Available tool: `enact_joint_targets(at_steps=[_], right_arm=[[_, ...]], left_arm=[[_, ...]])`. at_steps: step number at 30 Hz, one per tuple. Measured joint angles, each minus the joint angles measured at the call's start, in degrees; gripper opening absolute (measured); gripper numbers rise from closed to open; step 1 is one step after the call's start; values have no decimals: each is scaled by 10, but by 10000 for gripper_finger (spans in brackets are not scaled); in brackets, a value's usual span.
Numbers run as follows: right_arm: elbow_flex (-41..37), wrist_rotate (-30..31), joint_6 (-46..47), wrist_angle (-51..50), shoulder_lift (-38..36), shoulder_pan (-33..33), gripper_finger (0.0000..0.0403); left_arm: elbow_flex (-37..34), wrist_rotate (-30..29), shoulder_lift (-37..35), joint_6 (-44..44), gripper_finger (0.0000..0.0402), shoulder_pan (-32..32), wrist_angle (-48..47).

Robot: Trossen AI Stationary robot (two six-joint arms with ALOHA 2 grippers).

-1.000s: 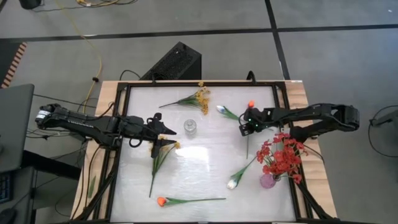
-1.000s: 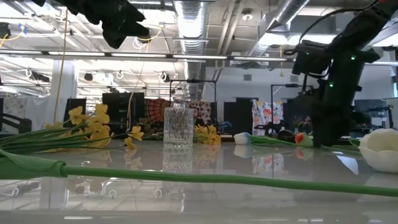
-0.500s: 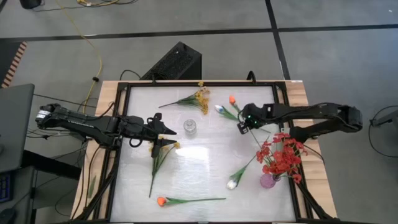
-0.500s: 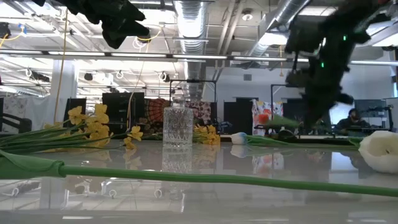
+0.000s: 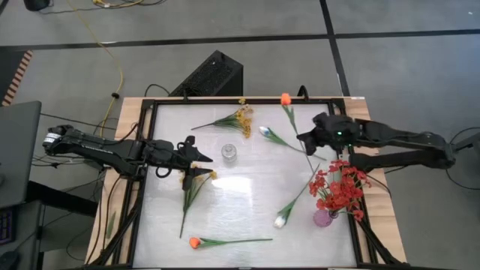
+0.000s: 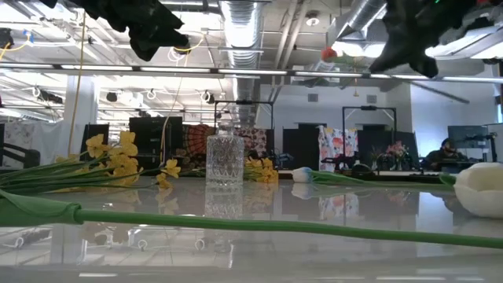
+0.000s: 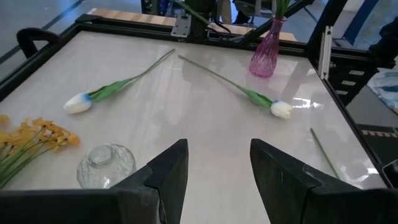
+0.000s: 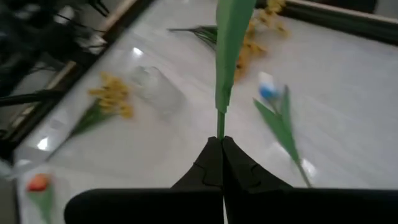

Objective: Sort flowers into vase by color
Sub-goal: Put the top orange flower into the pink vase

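The right tool pinches an orange tulip by its stem, bud toward the table's far edge; the left tool hangs parted.

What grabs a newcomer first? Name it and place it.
The right end effector, shut on the green stem of an orange tulip bud flower, holds it above the table's far right. Below it, a pink glass vase packed with red blossom sprays stands near the right edge. A clear cut-glass vase stands empty mid-table.
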Motion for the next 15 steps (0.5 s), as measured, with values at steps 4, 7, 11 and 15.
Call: enact_joint_targets(at_steps=[4, 7, 11, 15], right_arm=[[0, 0, -33, 29, -37, 41, 15], [0, 2, -71, 65, -70, 65, 15], [21, 43, -102, 73, -121, 92, 15], [26, 56, -161, 135, -164, 129, 15]], left_arm=[[0, -9, 0, 0, 162, 0, 0], [0, -9, 0, 0, 162, 0, 0], [0, -9, 0, 0, 162, 0, 0], [0, -9, 0, -1, 162, 0, 0]])
